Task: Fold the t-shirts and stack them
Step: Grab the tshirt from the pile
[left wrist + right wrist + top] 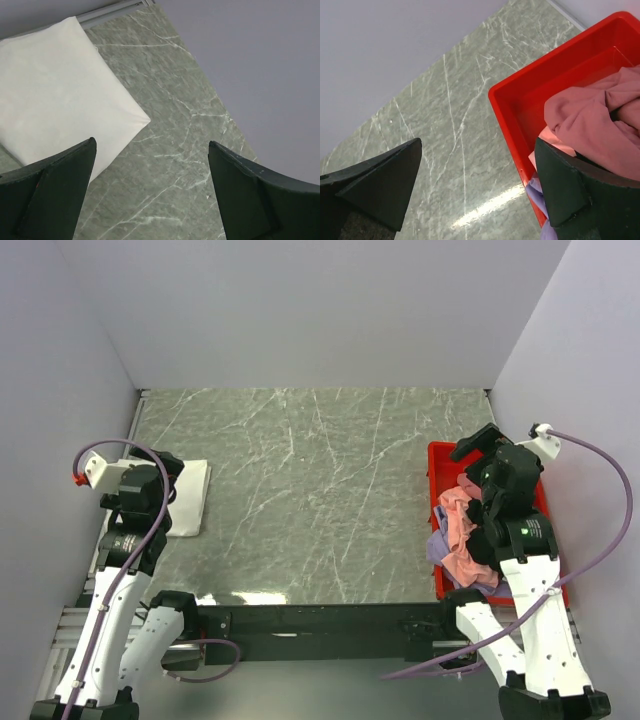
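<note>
A folded white t-shirt [188,498] lies flat at the table's left edge; it also shows in the left wrist view [55,85]. My left gripper [168,480] hovers beside it, open and empty [152,142]. A heap of t-shirts fills the red plastic tray [440,455]: a dusty red one [460,525] on top, lavender [438,548] hanging over the rim, black [482,545] underneath. My right gripper [478,443] is open and empty [479,142] above the tray's left rim [510,105]. The dusty red shirt [590,120] and lavender cloth [535,192] lie by its right finger.
The grey marble table [300,490] is walled in by pale panels at the back and both sides. The tray stands against the right wall. A metal rail runs along the table's left edge [110,11].
</note>
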Tool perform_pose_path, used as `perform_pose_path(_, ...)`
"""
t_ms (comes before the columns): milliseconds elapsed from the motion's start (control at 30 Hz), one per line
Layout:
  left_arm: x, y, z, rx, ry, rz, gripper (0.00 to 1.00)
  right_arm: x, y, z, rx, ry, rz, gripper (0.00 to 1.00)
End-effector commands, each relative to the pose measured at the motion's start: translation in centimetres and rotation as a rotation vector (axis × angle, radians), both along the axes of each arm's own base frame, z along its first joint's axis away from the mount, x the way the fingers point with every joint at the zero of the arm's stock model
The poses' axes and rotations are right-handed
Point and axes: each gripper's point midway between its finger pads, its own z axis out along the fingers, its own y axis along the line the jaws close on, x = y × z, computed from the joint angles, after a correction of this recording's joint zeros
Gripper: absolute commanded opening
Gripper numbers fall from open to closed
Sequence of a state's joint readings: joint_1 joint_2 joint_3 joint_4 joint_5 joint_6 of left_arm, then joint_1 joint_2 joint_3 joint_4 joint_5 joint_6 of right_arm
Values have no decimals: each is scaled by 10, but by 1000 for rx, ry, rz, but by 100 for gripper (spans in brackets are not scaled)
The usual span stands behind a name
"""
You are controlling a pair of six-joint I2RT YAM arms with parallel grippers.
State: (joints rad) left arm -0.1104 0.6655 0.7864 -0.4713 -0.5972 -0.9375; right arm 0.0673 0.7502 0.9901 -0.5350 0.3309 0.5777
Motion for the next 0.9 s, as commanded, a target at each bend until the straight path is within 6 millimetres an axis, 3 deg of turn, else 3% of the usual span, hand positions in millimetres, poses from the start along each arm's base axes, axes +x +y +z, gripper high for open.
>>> perform_pose_path(0,2,-2,16,-13,-39,-11,100,-7,-6,20,-21,-19,-22,100)
perform_pose_path(100,3,-4,15,-16,-38,-21,100,-13,-13,16,-30,6,-60,100)
perform_pose_path(267,9,-11,12,-16,-39,-63,99,-11,-19,-11,-92,158,-62,100)
perform_pose_path(367,12,-12,8,-16,-18,-71,99,-7,-45,-36,-103,311,-154,100)
perform_pose_path(400,12,-13,8,-21,-14,-70,100,-4,-65,-38,-77,310,-217,100)
perform_pose_path(467,14,-15,4,-17,-4,-84,100,9,-75,-56,-11,340,-214,98)
perform_pose_path(633,17,-17,2,-21,2,-94,99,24,-126,-85,13,466,-328,93)
perform_pose_path(733,22,-22,0,-18,-4,-125,100,22,-145,-107,-8,605,-405,93)
perform_pose_path(867,26,-23,-8,-13,25,-127,99,19,-154,-134,-19,718,-450,92)
